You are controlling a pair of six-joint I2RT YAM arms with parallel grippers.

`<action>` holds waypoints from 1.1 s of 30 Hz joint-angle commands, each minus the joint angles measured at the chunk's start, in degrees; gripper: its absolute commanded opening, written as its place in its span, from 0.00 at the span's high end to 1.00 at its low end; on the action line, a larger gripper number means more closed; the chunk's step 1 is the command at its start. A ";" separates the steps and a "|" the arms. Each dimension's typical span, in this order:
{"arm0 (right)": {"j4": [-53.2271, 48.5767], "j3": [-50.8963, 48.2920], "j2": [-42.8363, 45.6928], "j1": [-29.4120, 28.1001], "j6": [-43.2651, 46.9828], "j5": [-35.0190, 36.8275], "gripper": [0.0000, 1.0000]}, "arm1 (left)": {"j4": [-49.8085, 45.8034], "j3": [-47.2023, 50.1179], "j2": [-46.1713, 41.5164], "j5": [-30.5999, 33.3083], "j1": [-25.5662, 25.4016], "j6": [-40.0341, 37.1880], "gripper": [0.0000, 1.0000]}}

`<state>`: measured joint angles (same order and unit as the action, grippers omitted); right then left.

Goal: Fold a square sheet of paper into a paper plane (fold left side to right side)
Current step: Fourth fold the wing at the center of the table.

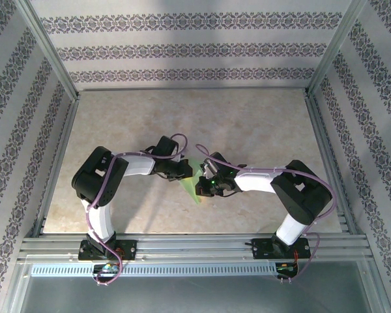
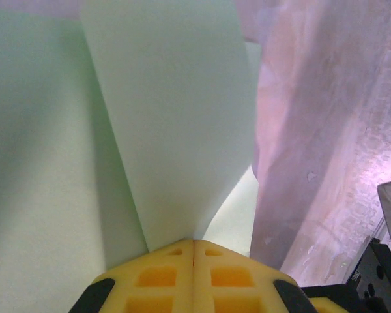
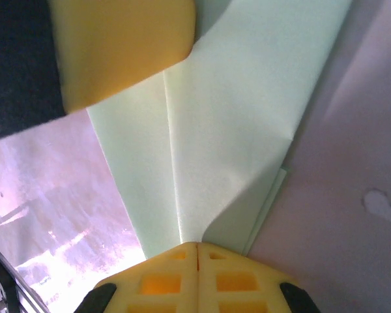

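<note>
The pale green sheet is only partly folded into a paper plane [image 1: 191, 185] and lies at the table's middle between both arms. My left gripper [image 1: 184, 172] is shut on its upper left part. In the left wrist view a raised paper flap [image 2: 176, 117] runs down into the closed yellow fingertips of that gripper [image 2: 193, 242]. My right gripper [image 1: 204, 186] is shut on the right side. In the right wrist view the creased, layered paper [image 3: 215, 130] narrows into this gripper's closed tips [image 3: 197, 246]. A yellow finger [image 3: 124, 52] of the left gripper sits on the paper's far end.
The beige table [image 1: 247, 124] is bounded by patterned walls and metal frame rails [image 1: 322, 150]. A slotted rail [image 1: 182, 268] runs along the near edge by the arm bases. Open table surface lies beyond and to either side of the grippers.
</note>
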<state>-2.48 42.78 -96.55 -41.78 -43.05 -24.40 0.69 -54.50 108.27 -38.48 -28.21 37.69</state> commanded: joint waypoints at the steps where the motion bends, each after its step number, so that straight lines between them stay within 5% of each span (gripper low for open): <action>1: -8.91 -2.53 -3.73 -0.92 1.65 4.54 1.00 | -3.13 -3.27 2.62 5.19 2.69 -3.94 1.00; 25: -9.56 -2.79 -3.47 -0.78 1.55 4.23 1.00 | -8.74 -18.28 10.89 5.23 10.80 -9.24 1.00; 33: -9.77 -2.88 -2.12 0.07 2.56 3.93 1.00 | -9.71 -15.47 4.54 6.99 11.38 -11.81 1.00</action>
<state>-1.98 42.92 -96.68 -41.78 -42.54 -24.05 -8.38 -71.66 117.23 -34.09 -17.72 28.64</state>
